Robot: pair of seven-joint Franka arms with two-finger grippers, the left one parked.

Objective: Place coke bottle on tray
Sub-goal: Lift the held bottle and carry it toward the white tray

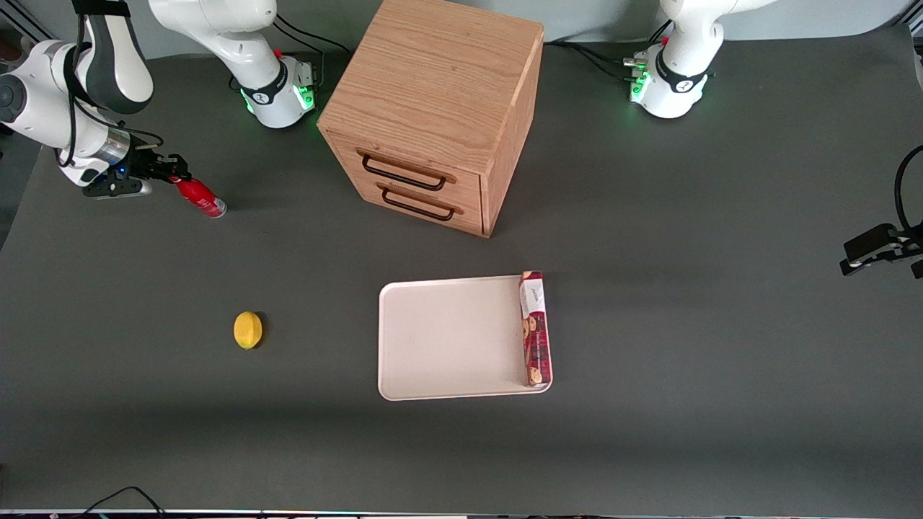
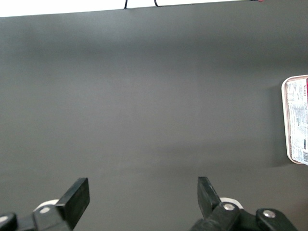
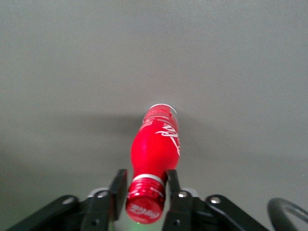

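Note:
The coke bottle (image 1: 200,197) is a small red bottle with white lettering, at the working arm's end of the table. It points away from my gripper (image 1: 171,180), base end slanting down toward the table. In the right wrist view the gripper (image 3: 144,185) is shut on the bottle (image 3: 156,144), with a finger on each side of its red cap and neck. I cannot tell whether the base touches the table. The cream-white tray (image 1: 447,339) lies flat near the table's middle, far from the bottle and nearer to the front camera.
A red cookie box (image 1: 534,328) lies on the tray along the edge toward the parked arm. A wooden two-drawer cabinet (image 1: 433,108) stands farther from the camera than the tray. A lemon (image 1: 248,330) lies between bottle and tray, nearer the camera.

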